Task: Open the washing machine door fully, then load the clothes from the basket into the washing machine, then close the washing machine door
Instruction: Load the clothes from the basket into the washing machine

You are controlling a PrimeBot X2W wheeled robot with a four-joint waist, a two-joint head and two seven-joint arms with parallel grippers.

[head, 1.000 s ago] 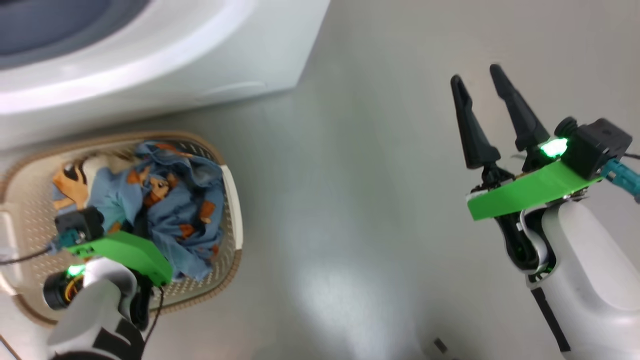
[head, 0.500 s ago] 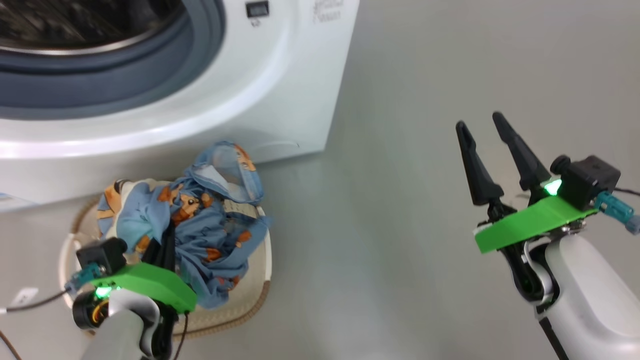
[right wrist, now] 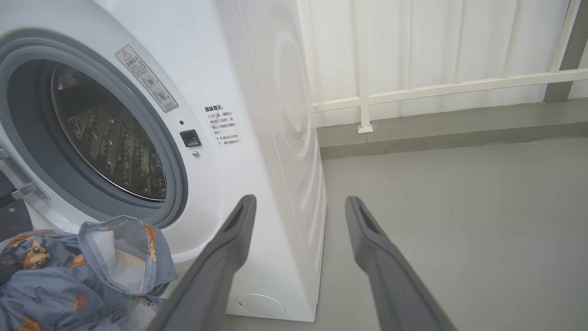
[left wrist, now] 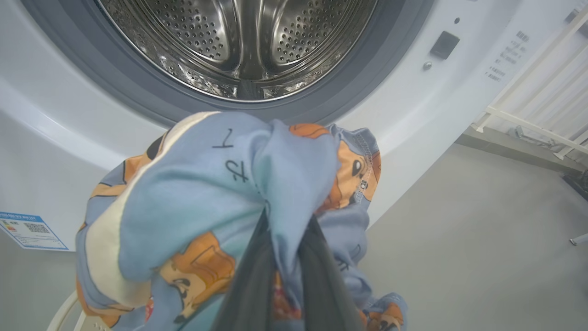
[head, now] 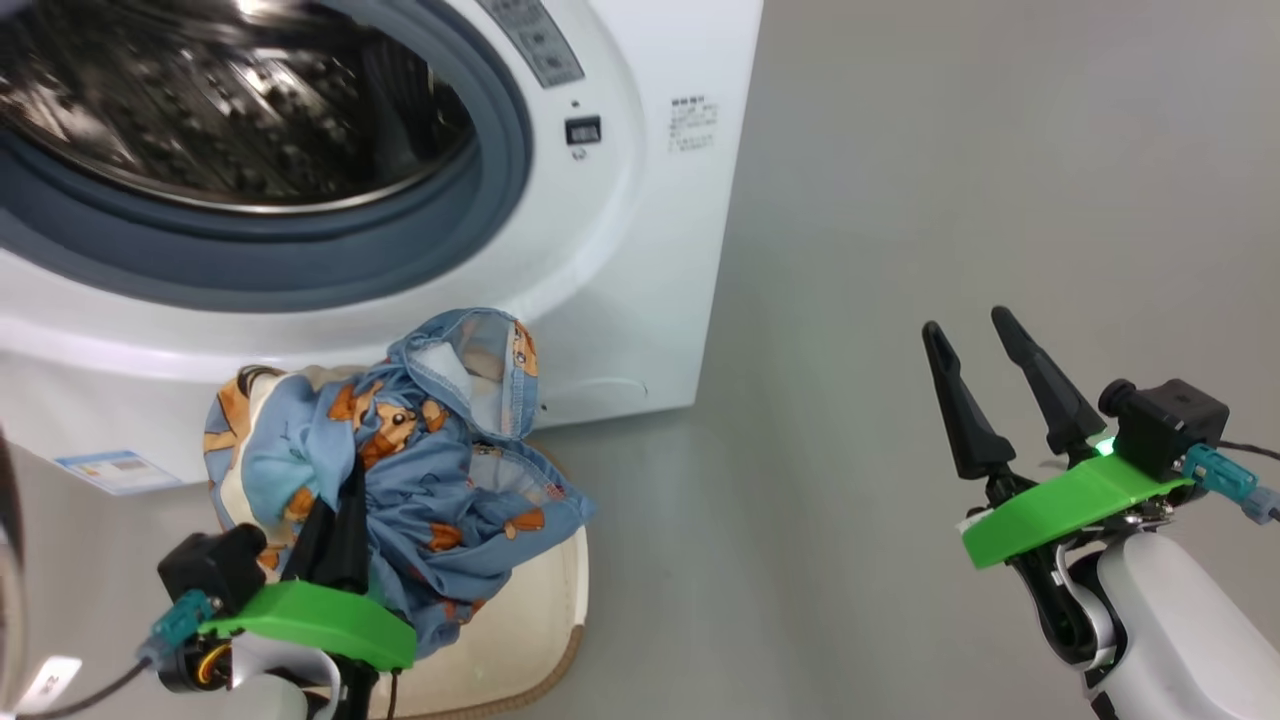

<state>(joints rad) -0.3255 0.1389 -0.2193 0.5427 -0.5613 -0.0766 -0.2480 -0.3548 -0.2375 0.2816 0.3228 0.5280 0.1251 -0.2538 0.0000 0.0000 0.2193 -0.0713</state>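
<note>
Where the left arm enters at the lower-left corner of the head view, the left gripper [head: 338, 515] points up toward the washing machine [head: 640, 250]. Its 2 fingers are pinched tight on the clothes [head: 430, 470], which bunch over the basket [head: 535, 620] on the floor, below the uncovered drum [left wrist: 239, 41] mouth. Farther right, bare grey floor [head: 900, 200] separates the washer's corner from the right gripper [head: 965, 322], which is level with its fingers spread wide, holding nothing. The left wrist view looks straight into the drum. The right wrist view adds a white railing [right wrist: 413, 87] beyond the machine.
</note>
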